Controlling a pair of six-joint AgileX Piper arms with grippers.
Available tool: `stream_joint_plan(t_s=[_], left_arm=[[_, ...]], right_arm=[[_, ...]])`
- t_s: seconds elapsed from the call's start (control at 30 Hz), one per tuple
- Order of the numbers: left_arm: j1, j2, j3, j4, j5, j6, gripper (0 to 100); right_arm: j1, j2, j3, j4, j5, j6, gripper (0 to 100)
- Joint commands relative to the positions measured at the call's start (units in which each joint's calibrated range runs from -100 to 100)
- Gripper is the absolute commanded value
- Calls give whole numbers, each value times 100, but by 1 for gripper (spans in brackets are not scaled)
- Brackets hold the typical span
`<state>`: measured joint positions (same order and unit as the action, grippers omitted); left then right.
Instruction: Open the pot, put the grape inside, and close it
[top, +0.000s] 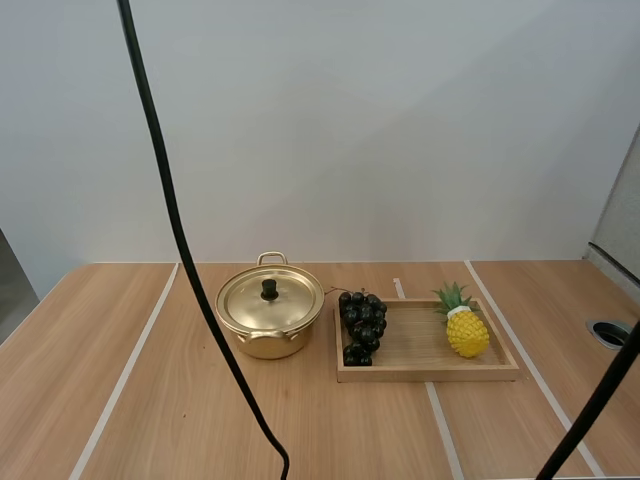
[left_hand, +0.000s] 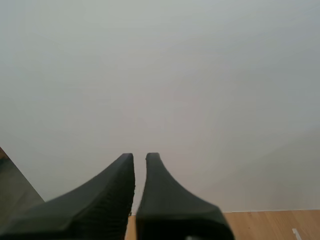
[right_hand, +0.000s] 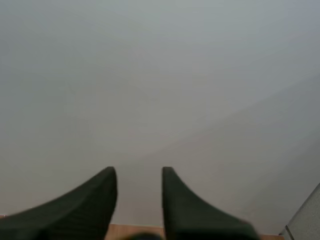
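Closest to me are my own two hands, both empty. My left gripper (left_hand: 140, 156) has its fingers only a thin slit apart, and my right gripper (right_hand: 138, 170) stands wider open. Both are held up off the table (top: 150, 420), facing the blank wall beyond its far edge.

Further out is the wooden tray (top: 430, 374). The bunch of dark grapes (top: 362, 325) lies at its left end and a toy pineapple (top: 467, 330) at its right, the two well apart. Just left of the tray is the gold pot (top: 270, 335), with its lid (top: 245, 305) on and a small black knob (top: 269, 289) at the centre. Nothing has begun, so the lid comes first.

The knob worries me most. It is small, and an off-centre pinch could let the lid tilt, slip free and drop onto the rim. The pot also looks light (thin metal, I would guess), so pushing down or sideways on it could slide it into the tray beside it. If I catch the grapes by a single berry, the bunch may swing or fall short of the pot. A lid parked too near the tray would also get in my right hand's way.
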<state>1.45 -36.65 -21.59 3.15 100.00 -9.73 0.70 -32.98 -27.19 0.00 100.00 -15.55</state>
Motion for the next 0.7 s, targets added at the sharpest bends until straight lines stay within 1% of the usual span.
stream_joint_plan(t_s=[0.0,0.03,0.17,0.3,0.67], left_arm=[[12,54,-36,-208,0,-5,86],[12,110,7,-315,0,102,100],[12,112,241,-510,0,221,100],[12,112,758,-791,0,362,100],[12,124,2813,-1171,0,775,100]], right_arm=[[-22,-31,-43,0,0,-55,100],[-22,-31,-43,0,0,-55,100],[-22,-43,-43,107,0,-55,100],[-22,-55,-43,152,0,-55,100],[-22,-55,-43,180,0,-55,100]])
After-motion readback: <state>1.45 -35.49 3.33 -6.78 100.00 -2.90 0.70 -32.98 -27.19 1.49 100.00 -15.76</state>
